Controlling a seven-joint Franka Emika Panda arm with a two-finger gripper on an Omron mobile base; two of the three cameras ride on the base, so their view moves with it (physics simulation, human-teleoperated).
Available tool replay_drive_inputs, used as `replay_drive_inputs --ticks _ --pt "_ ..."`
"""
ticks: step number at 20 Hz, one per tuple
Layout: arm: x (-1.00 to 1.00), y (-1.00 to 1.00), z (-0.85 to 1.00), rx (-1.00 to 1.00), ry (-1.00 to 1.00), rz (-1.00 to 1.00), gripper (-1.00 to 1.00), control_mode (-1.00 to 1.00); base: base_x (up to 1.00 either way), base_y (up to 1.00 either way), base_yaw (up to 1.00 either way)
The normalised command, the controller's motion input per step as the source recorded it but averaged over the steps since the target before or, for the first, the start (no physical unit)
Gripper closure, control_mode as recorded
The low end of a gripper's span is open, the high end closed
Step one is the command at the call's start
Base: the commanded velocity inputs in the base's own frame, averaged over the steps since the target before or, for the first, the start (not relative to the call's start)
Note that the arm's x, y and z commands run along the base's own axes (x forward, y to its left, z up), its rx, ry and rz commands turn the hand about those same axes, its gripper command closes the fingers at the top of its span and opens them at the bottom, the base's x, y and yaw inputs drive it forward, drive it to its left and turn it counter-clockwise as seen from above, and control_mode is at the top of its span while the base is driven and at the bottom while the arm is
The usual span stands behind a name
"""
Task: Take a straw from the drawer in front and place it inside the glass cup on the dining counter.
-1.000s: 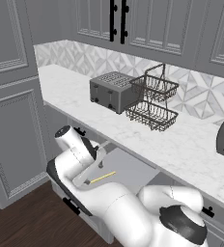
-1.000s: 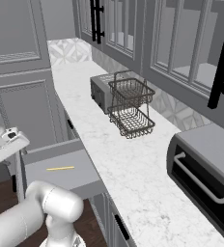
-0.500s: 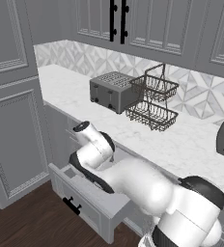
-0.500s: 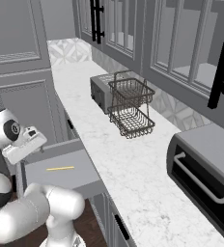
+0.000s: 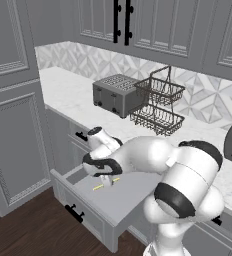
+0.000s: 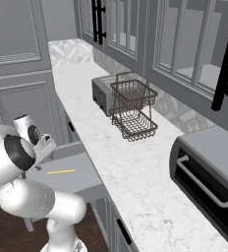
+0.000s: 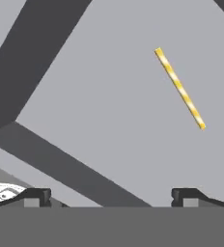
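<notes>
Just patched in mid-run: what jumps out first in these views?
The open drawer under the worktop, with a yellow straw lying flat on its grey floor. The gripper hovers above it, jaws wide and empty. Behind stand a toaster and a wire basket rack.

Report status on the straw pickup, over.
Hand open, empty, above the open drawer. Straw lying flat on drawer floor, untouched. Nothing between hand and straw.
</notes>
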Motion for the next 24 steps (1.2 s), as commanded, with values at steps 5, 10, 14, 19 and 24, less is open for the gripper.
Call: replay_drive_inputs --ticks 5,10,14,19,24 --pt "0.15 0.0 -0.31 0.13 0.2 0.44 -1.0 -1.0 0.0 0.0 0.0" --pt "0.01 0.0 -0.24 0.08 0.04 0.35 -1.0 -1.0 0.0 0.0 0.0" --pt "0.0 0.0 -0.34 0.04 0.0 0.24 -1.0 -1.0 0.0 0.0 0.0" --pt "0.0 0.0 -0.3 0.11 -0.08 0.11 -1.0 -1.0 0.0 0.0 0.0" --pt "0.13 0.0 -0.21 0.09 -0.04 0.0 -1.0 -1.0 0.0 0.0 0.0"
